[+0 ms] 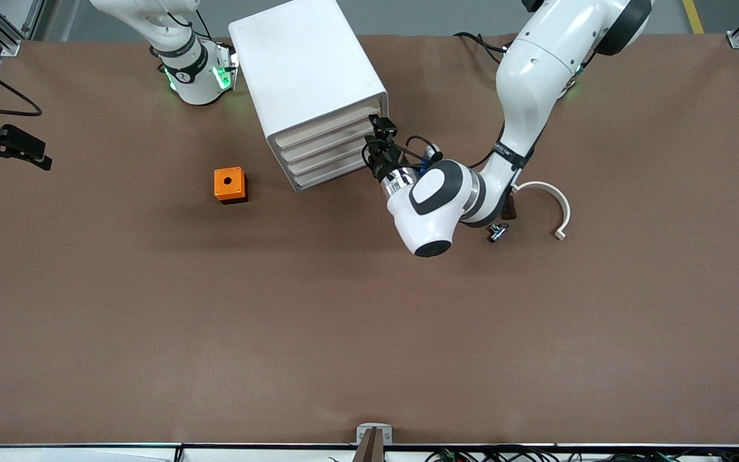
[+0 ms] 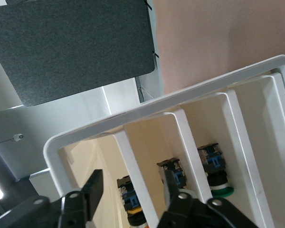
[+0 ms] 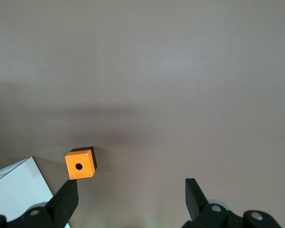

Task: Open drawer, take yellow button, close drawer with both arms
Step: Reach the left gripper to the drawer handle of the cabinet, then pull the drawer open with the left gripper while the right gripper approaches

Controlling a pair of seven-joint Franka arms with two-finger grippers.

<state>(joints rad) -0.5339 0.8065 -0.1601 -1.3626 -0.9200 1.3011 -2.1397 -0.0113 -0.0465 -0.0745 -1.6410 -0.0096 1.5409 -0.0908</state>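
The white cabinet [image 1: 305, 64] stands at the robots' side of the table, and all four drawers look shut. The top drawer [image 1: 328, 122] has a pale front. My left gripper [image 1: 379, 131] is open at that drawer's front, at the end toward the left arm. In the left wrist view my left gripper [image 2: 133, 175] faces the cabinet's front frame [image 2: 161, 107]. A button [image 2: 129, 197] with an orange cap, black body and blue end shows between the fingers, partly hidden by a white divider. My right gripper [image 3: 130, 190] is open and empty, high above the table; its arm waits.
An orange cube with a hole [image 1: 229, 185] sits on the table toward the right arm's end, also in the right wrist view [image 3: 79, 165]. Other buttons [image 2: 217, 166] show in the lower slots. A white curved piece [image 1: 562, 199] and a small dark part [image 1: 498, 231] lie by the left arm.
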